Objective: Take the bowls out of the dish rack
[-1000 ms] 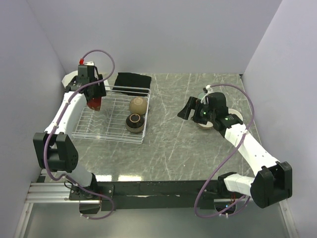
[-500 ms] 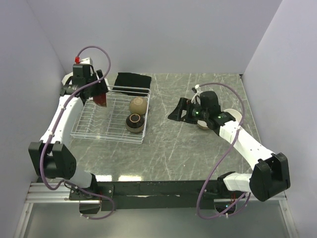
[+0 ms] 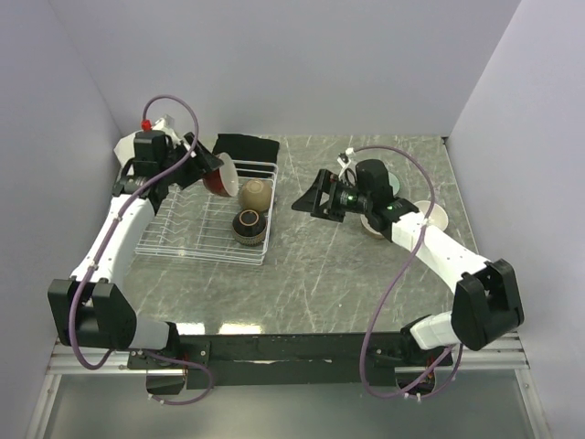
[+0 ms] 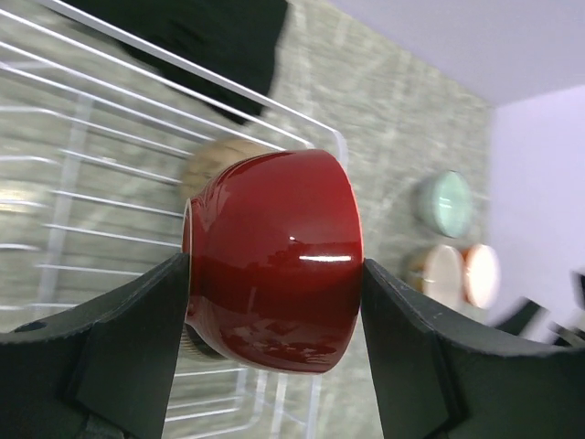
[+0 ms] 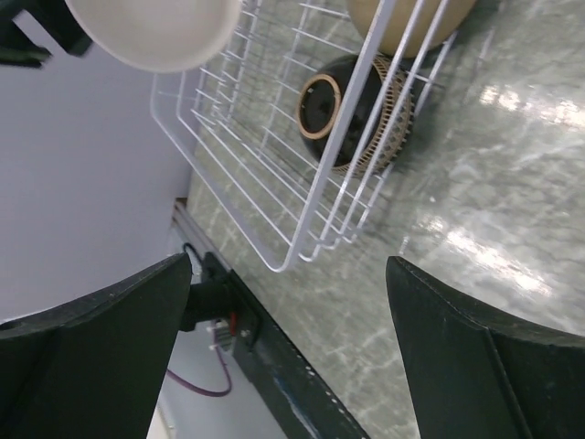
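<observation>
My left gripper [image 3: 218,174] is shut on the dark red bowl [image 4: 274,247], holding it on its side above the far edge of the white dish rack [image 3: 183,229]. The right wrist view shows this bowl's cream inside [image 5: 155,27]. A tan bowl [image 3: 257,194] and a dark brown bowl with a black underside [image 3: 249,226] sit at the rack's right end. My right gripper [image 3: 306,203] hangs open with nothing in it, over the table just right of the rack. A pale teal bowl [image 4: 445,203], a beige bowl [image 4: 441,274] and an orange bowl [image 4: 482,274] stand on the table at the right.
A black cloth [image 3: 245,146] lies behind the rack against the back wall. A white cloth [image 3: 126,146] shows at the back left corner. Walls close in the table on the left, back and right. The right arm's forearm passes over the bowls on the table.
My left gripper has lifted the dark red bowl from the rack's left end and carried it rightward. The right arm has swung left toward the rack, jaws still open.
</observation>
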Controlling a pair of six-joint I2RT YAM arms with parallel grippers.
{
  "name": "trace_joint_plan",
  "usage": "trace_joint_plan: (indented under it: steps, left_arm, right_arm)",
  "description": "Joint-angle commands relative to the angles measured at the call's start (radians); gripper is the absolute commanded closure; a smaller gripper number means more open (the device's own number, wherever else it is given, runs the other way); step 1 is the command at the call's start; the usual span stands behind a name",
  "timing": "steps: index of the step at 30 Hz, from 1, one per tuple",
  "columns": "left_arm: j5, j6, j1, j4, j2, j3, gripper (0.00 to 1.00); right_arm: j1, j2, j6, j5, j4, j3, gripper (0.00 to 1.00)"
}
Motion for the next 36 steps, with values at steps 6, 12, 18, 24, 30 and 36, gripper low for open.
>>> trace_joint_plan:
  steps: [6,12,18,24,30,36]
  left_arm:
    - [0.195,-0.243,-0.1,0.331,-0.093,-0.076,0.99]
    - [0.212,-0.314,-0.184,0.42,-0.088,-0.127,0.99]
    - [0.215,-0.341,-0.244,0.469,-0.079,-0.147,0.99]
    - [0.206,-0.348,-0.278,0.484,-0.073,-0.166,0.99]
    - [0.196,-0.331,-0.305,0.486,-0.076,-0.196,0.99]
    - [0.131,-0.247,-0.321,0.422,-0.093,-0.2,0.85]
  right_arm:
    - [0.011,0.103,0.13,-0.058,0.14,0.104,0.07]
    - [0.013,0.163,0.165,-0.06,0.157,0.132,0.1]
    - [0.011,0.198,0.178,-0.053,0.152,0.141,0.18]
    - [0.012,0.194,0.182,-0.05,0.165,0.123,0.48]
    - [0.009,0.175,0.149,-0.037,0.125,0.121,0.83]
    - [-0.006,0.132,0.089,0.011,0.008,0.121,1.0]
